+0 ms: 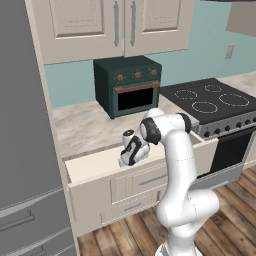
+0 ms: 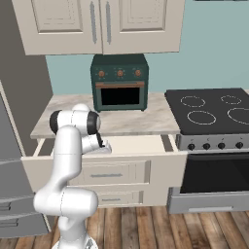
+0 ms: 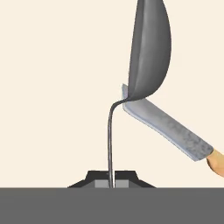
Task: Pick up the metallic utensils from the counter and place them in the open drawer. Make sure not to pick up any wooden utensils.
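Counter (image 1: 85, 125) beige, toaster oven (image 1: 129, 85) at its back, stove (image 1: 212, 100) beside. Open drawer (image 2: 141, 144) pulled out below counter edge; arm bent down into it. Hand view: cream drawer floor, knife (image 3: 175, 131) lying flat inside, blade steel, orange-tan handle end at frame edge. Gripper (image 3: 111, 183) clamped on metal spoon (image 3: 146, 52) handle, bowl hanging over knife tip; touching or apart, cannot tell.
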